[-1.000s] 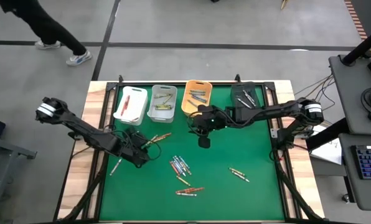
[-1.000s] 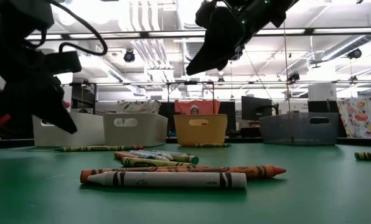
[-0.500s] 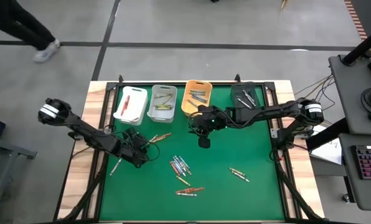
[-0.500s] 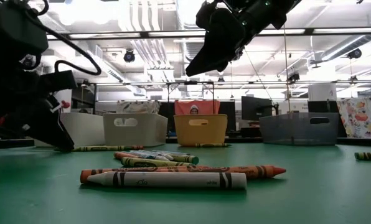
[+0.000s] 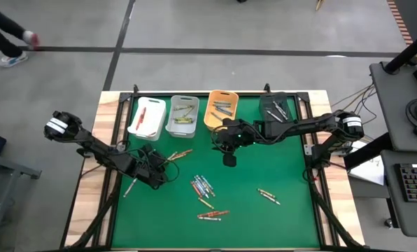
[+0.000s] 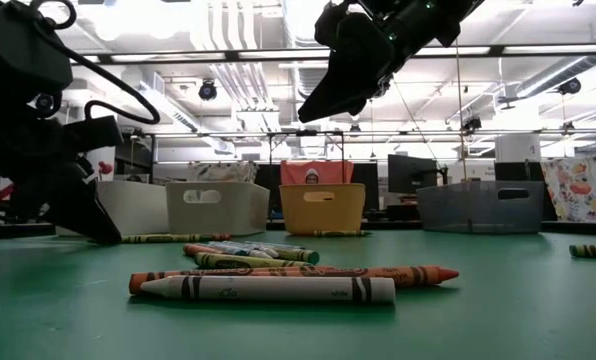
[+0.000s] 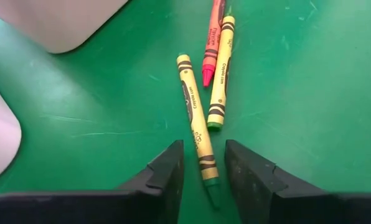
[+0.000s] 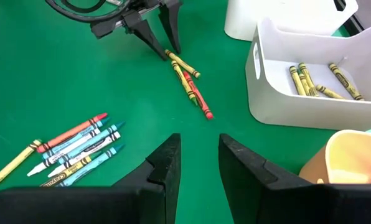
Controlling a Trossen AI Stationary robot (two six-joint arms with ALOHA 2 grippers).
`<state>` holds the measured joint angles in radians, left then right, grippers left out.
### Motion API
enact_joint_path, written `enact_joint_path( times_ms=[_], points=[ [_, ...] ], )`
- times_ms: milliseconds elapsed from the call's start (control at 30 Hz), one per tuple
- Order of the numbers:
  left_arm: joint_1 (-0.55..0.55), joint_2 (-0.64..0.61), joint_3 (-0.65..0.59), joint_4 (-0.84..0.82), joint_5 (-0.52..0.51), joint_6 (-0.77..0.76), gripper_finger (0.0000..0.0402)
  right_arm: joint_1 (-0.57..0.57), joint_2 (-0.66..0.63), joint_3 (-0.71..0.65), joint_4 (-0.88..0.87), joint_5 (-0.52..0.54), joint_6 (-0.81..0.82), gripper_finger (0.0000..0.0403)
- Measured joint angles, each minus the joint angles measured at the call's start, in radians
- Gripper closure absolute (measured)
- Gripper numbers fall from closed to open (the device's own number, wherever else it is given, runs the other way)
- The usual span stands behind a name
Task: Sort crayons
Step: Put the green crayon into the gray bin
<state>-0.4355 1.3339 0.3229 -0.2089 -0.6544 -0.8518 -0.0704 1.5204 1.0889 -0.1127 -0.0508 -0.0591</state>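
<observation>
We see the left gripper lower than a second ago, now down at the green mat, jaws narrowed around the tip of a yellow crayon; contact not clear, so grasp cannot be told. A second yellow crayon and a red crayon lie just beside it. The right gripper has not moved, hovering mid-table near the orange bin, jaws parted, empty. The person has walked farther left. A loose cluster of crayons sits mid-mat; a pair of crayons lies to the right. The mat's near edge has open room. The white bin and grey bin stand close behind the left gripper.
</observation>
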Motion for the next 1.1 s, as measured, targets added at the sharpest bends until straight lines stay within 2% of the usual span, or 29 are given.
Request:
enact_joint_path(
  times_ms=[133, 500, 767, 1100],
  points=[
    [0.0, -0.001, 0.0, -0.001, 0.006, -0.032, 0.0323, 0.0, 0.0, 0.0, 0.0, 0.0, 0.01, 0.0307],
    [0.002, -0.003, 0.01, -0.02, 0.008, -0.087, 0.0332, 0.0, 0.0, 0.002, 0.0, -0.001, 0.019, 0.0307],
    [0.002, -0.003, 0.024, -0.046, 0.011, -0.074, 0.0395, 0.001, 0.0, 0.002, 0.0, -0.001, 0.024, 0.0307],
    [0.002, -0.014, 0.052, -0.101, 0.019, -0.074, 0.04, 0.001, 0.0, 0.002, -0.001, -0.001, 0.036, 0.0307]
  ],
)
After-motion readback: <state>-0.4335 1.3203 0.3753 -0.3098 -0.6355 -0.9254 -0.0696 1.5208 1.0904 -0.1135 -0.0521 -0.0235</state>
